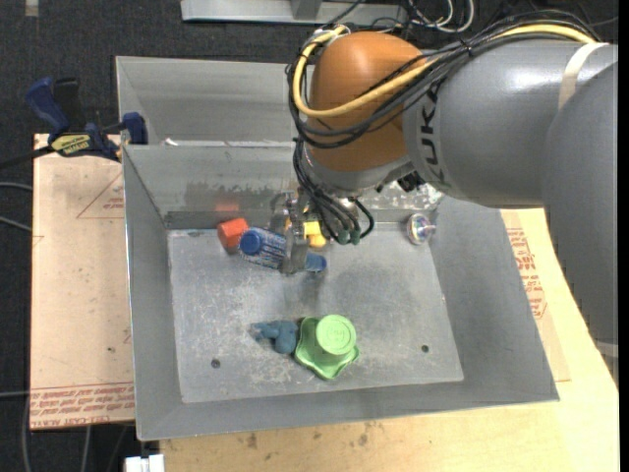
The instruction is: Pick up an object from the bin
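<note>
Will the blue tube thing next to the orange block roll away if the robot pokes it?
Probably, yes. The blue tube looks round and lies on its side, so a nudge could roll it. The orange block beside it might stop it that way.

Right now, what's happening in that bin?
The arm's gripper is down near the back of the bin, at a small cluster: a blue-and-white cylinder, a yellow piece and a small blue piece. An orange block lies just left of them. A green cap and a grey-blue thing sit together near the front, away from the gripper. Whether anything is held yet, I cannot tell.
</note>
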Robot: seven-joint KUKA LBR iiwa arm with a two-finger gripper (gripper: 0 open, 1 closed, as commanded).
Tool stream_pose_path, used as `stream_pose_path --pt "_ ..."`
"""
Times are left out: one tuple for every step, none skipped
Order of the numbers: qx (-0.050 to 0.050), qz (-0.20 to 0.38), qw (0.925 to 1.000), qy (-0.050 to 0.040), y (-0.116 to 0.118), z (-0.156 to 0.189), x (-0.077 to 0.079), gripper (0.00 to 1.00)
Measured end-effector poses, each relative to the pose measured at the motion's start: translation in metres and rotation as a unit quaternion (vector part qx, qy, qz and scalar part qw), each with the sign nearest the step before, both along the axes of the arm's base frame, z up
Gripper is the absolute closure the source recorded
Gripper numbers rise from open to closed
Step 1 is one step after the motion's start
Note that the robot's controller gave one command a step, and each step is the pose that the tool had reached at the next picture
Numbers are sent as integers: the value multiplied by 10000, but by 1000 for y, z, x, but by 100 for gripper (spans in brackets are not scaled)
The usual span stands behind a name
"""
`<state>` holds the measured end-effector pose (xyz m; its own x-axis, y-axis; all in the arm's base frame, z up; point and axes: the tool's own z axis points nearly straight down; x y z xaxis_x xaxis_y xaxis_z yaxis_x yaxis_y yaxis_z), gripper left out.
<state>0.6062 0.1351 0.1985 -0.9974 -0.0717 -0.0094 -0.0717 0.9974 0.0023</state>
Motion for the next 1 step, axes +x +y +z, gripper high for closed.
stream_pose_path --pt "-11 1084 9941 14 18 43 33 100"
